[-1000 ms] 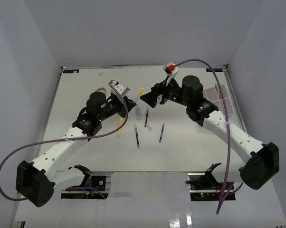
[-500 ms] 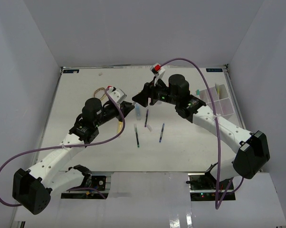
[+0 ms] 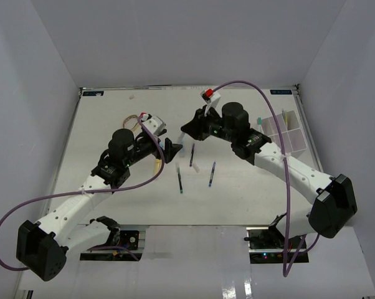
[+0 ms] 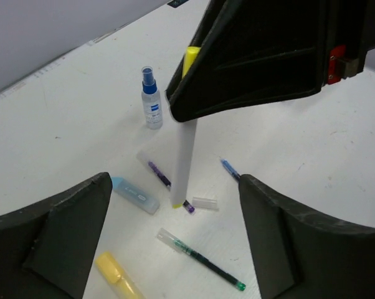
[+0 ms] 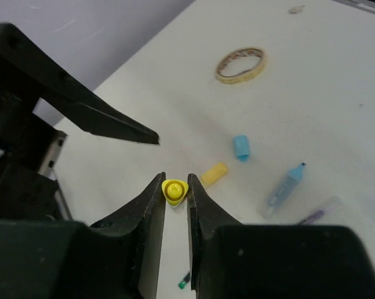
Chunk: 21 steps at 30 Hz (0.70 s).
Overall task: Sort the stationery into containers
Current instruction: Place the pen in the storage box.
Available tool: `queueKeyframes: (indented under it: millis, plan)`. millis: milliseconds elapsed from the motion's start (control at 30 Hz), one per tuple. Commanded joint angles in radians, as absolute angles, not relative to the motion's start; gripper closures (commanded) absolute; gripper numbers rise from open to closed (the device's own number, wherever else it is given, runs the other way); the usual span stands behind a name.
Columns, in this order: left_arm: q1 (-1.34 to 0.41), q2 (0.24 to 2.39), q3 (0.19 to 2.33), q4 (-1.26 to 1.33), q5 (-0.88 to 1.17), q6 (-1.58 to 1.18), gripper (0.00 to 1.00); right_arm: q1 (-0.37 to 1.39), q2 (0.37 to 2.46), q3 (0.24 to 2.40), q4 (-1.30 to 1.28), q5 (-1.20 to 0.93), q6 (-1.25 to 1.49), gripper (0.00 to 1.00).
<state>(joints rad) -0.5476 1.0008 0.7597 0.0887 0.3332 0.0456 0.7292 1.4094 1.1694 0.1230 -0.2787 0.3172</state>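
A white pen with a yellow cap (image 4: 185,152) hangs upright above the table, and my right gripper (image 5: 175,182) is shut on its yellow top (image 5: 174,191). My left gripper (image 4: 175,187) stands wide open around the pen's lower end without touching it. In the top view the two grippers meet at mid-table, left (image 3: 173,151) and right (image 3: 189,132). Below lie a green pen (image 4: 200,260), a purple pen (image 4: 169,184), a blue pen (image 4: 230,169), a light-blue marker (image 4: 134,194), a yellow marker (image 4: 116,274) and a blue spray bottle (image 4: 151,107). The white divided container (image 3: 298,144) sits at the far right.
A tan tape-like ring (image 5: 240,65) lies at the back left of the table, a blue cap (image 5: 241,147) near the yellow marker. A clear pen cap (image 4: 204,202) rests by the purple pen. Grey walls close in the table on three sides.
My right arm swung left from the container and shut on the pen's yellow top. My left gripper, which had held the pen, opened wide and let go.
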Motion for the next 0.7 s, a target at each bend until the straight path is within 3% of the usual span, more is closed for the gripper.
queueKeyframes:
  millis: [0,167,267,467,667]
  plan:
    - [-0.551,1.008,0.779,0.069,0.255,0.014,0.02,0.713,1.313,1.138,0.106,-0.054,0.247,0.92]
    - [-0.551,1.069,0.828,-0.004,0.060,-0.060,0.02,0.603,1.211,1.063,0.006,0.312,0.173,0.92]
    - [-0.549,1.101,0.862,-0.093,-0.113,-0.106,0.02,0.482,1.174,1.004,0.005,0.408,0.135,0.92]
    - [-0.531,1.195,0.925,-0.196,-0.241,-0.156,0.02,0.249,1.222,0.966,0.017,0.465,0.101,0.92]
    - [-0.531,1.213,0.920,-0.202,-0.265,-0.146,0.02,0.172,1.346,0.985,0.094,0.454,0.078,0.92]
